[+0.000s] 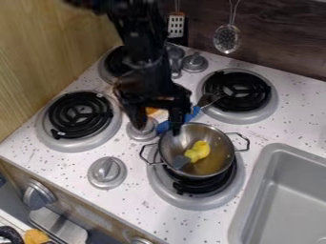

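- The black gripper (157,128), its fingers spread, hangs beside the metal pot (221,164), near a blue-handled utensil (192,114).
- The pot, on a burner (232,193), holds a yellow toy (200,149).

So the pot (215,164) is a shiny silver metal thing, round, open on top, with 2 thin loop handles on opposite sides. It's sitting upright on the black coil burner (191,202) nearest the sink (253,190). Inside there's a lumpy yellow toy (200,150), plus a small flat grayish piece (180,162) just beside it. The blue-handled utensil (193,113) lies slantwise just behind the pot, its dark head by the rear burner (249,116).
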`<control>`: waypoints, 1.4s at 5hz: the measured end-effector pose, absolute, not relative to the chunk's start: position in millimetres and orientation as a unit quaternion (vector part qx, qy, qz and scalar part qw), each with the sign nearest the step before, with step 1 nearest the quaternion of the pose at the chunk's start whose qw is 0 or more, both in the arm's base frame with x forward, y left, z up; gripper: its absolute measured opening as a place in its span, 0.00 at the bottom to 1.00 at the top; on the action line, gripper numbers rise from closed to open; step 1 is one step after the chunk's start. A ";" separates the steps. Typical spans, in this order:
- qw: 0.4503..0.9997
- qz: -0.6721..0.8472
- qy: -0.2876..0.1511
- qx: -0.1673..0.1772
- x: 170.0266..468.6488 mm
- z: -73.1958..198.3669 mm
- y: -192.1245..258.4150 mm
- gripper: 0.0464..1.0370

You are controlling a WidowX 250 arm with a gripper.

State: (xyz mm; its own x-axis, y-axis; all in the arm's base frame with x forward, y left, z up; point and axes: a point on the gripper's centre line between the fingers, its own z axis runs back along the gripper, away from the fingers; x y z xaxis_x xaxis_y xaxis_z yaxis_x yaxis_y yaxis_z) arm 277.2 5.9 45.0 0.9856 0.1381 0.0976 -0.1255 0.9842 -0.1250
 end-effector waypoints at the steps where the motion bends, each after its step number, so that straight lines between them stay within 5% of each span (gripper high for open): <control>1: 0.995 0.058 -0.056 -0.066 278.6 43.4 3.7 0.96; 7: 0.992 0.082 -0.022 -0.096 266.9 18.6 -1.9 0.91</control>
State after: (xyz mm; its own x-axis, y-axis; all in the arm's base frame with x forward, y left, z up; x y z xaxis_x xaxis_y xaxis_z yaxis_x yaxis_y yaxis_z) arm 266.9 -1.9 18.6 0.9856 0.1667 0.0282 -0.1582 0.9682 -0.1940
